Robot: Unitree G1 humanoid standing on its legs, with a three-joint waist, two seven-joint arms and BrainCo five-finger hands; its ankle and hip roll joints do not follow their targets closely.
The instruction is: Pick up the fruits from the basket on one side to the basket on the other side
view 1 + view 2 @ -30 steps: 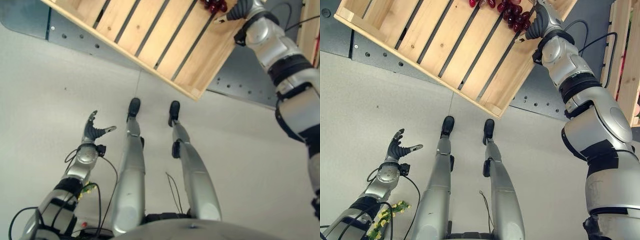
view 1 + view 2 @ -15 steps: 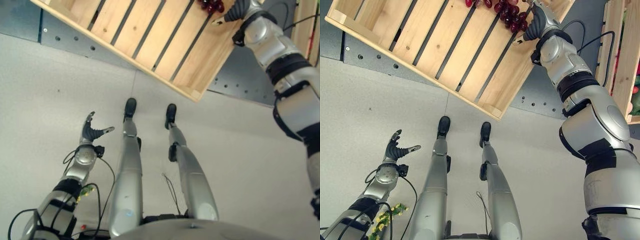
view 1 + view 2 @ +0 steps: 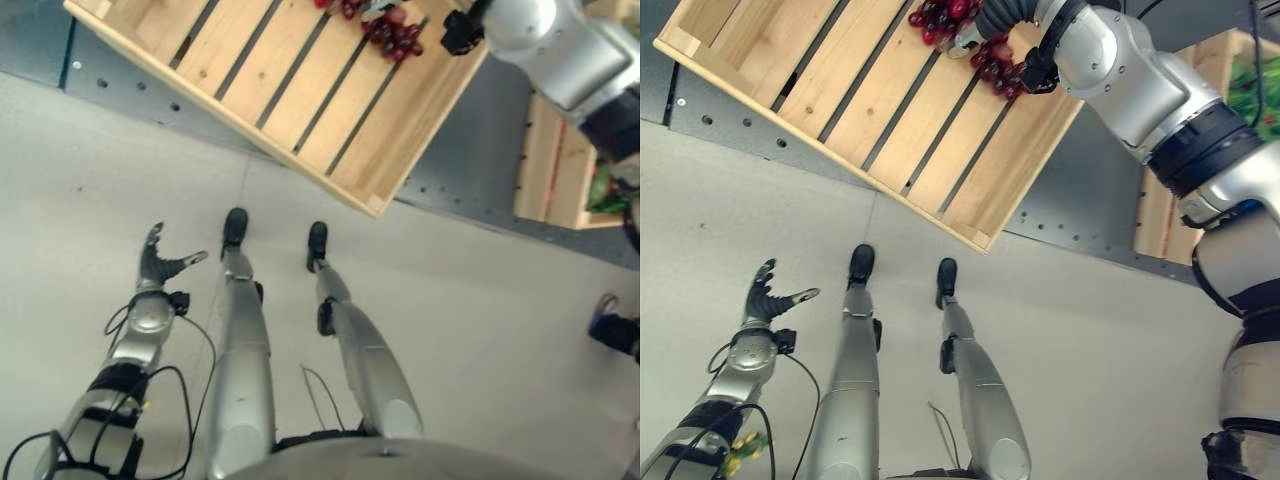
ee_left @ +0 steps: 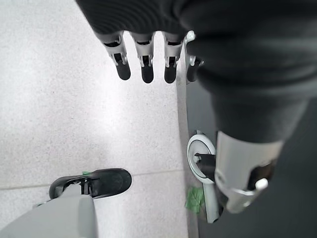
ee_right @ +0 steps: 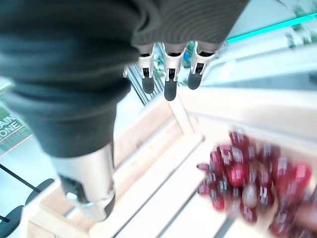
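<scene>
A wooden slatted crate (image 3: 290,95) stands on a grey metal plate ahead, with bunches of dark red grapes (image 3: 998,66) lying on its slats near the far side. My right hand (image 3: 1002,16) reaches in over the grapes, its thumb beside them. In the right wrist view its fingers (image 5: 169,74) are straight and hold nothing, and the grapes (image 5: 247,178) lie on the boards beneath. Low beside me, my left hand (image 3: 158,266) hangs open over the floor, its fingers (image 4: 143,69) straight.
A second wooden crate (image 3: 1158,205) stands to the right, with green produce (image 3: 1255,88) inside. Both crates rest on a grey metal plate with holes (image 3: 470,175). A small green and yellow sprig (image 3: 740,450) lies on the floor by my left arm.
My right hand has swung left over the crate and now reaches across the grapes. The view has shifted, bringing the second crate in. My left hand stays as it was.
</scene>
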